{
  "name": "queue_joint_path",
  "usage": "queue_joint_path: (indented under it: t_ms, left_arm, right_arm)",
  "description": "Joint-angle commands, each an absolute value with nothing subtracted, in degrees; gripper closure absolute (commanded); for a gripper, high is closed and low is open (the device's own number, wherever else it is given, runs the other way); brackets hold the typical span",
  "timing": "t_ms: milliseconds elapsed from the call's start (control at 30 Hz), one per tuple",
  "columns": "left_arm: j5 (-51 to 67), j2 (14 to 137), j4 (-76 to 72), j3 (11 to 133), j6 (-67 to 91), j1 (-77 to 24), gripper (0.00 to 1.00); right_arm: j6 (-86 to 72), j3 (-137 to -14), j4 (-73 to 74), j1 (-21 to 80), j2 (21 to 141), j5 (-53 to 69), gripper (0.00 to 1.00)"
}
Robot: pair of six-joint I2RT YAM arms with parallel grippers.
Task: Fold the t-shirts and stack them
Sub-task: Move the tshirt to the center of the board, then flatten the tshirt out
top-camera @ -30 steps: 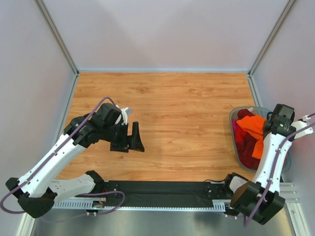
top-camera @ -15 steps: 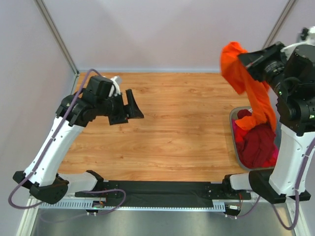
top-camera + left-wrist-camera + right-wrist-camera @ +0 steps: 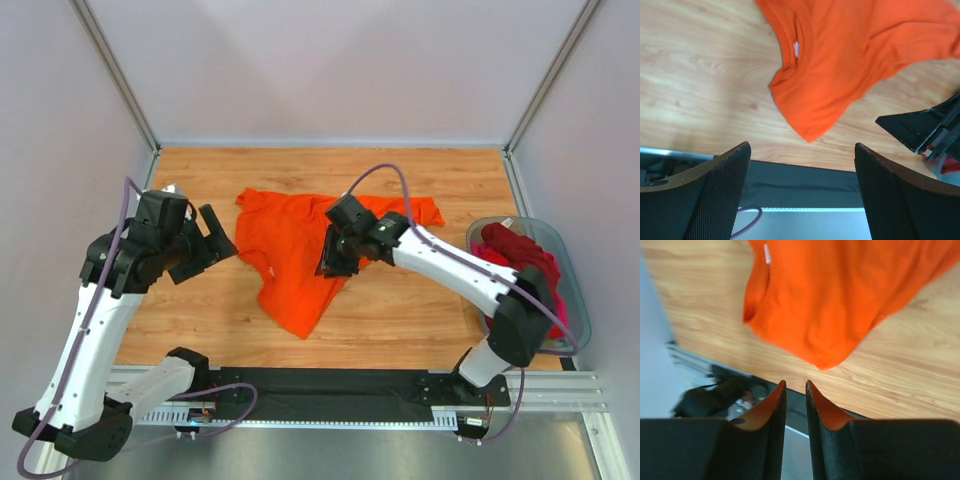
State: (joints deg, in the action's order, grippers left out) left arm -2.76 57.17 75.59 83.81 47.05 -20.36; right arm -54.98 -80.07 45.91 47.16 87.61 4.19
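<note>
The orange t-shirt [image 3: 290, 250] lies loosely spread on the wooden table, neck towards the left, and also shows in the left wrist view [image 3: 840, 60] and the right wrist view [image 3: 840, 295]. My right gripper [image 3: 335, 258] hovers over its middle, jaws nearly together with nothing between them [image 3: 795, 383]. My left gripper [image 3: 215, 245] is wide open and empty just left of the shirt [image 3: 802, 146]. A dark red t-shirt [image 3: 515, 255] and a magenta one [image 3: 555, 300] lie bunched in the tub.
The grey-blue plastic tub [image 3: 580, 325] stands at the table's right edge. A black strip [image 3: 330, 385] and metal rail run along the near edge. Grey walls enclose the table on three sides.
The right arm swung from high at the right down to the table's middle; the orange shirt, which hung from it, now lies on the table, let go. The left gripper drew back to the left.
</note>
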Motion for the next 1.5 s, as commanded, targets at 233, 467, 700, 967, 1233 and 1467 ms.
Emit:
queue_joint_path:
  t_ms: [233, 467, 700, 967, 1233, 1467]
  left_arm:
    - [-0.53, 67.40, 60.85, 70.06, 42.19, -11.43, 0.12]
    - [11.33, 74.96, 47.92, 59.52, 45.08, -12.48, 0.16]
    - [9.95, 89.18, 43.23, 60.88, 43.87, -13.71, 0.24]
    - [-3.59, 101.13, 51.84, 78.38, 39.38, -10.99, 0.21]
    - [-6.95, 107.40, 54.49, 83.41, 39.02, -6.25, 0.18]
    - [-4.14, 113.45, 51.43, 84.03, 39.20, -6.06, 0.22]
  right_arm:
    - [-41.85, -89.91, 58.44, 36.93, 95.18, -8.51, 0.58]
    - [-40.08, -89.47, 56.08, 17.68, 101.14, -9.84, 0.57]
    - [-32.36, -96.85, 53.70, 9.59, 110.47, -7.38, 0.53]
    - [-26.99, -104.32, 53.17, 4.84, 118.91, -4.40, 0.39]
    - [-18.37, -113.37, 54.67, 3.60, 127.87, -2.02, 0.28]
    - [-18.19, -119.79, 56.60, 2.55, 135.26, 1.58, 0.35]
